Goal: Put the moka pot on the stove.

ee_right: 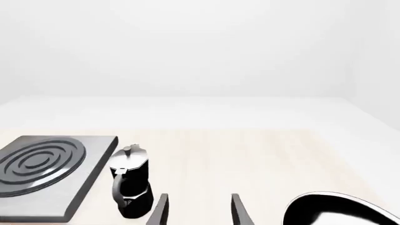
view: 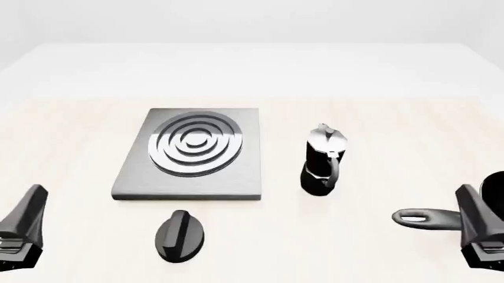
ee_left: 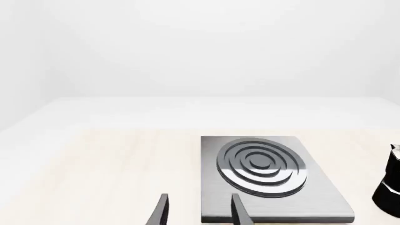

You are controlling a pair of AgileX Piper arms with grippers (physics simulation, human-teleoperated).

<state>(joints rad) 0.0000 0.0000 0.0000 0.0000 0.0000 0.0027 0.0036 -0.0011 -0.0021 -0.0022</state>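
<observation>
Moka pot (view: 323, 160) upright, well apart from right hand (view: 478, 227), beside stove (view: 193, 153)

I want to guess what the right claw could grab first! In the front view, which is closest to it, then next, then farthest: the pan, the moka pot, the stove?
From the right gripper:
1. Pan, its handle just left of the gripper, at the table's right edge.
2. Moka pot, upright, farther left and forward, near the middle.
3. Stove, left of the pot, farthest away.
</observation>
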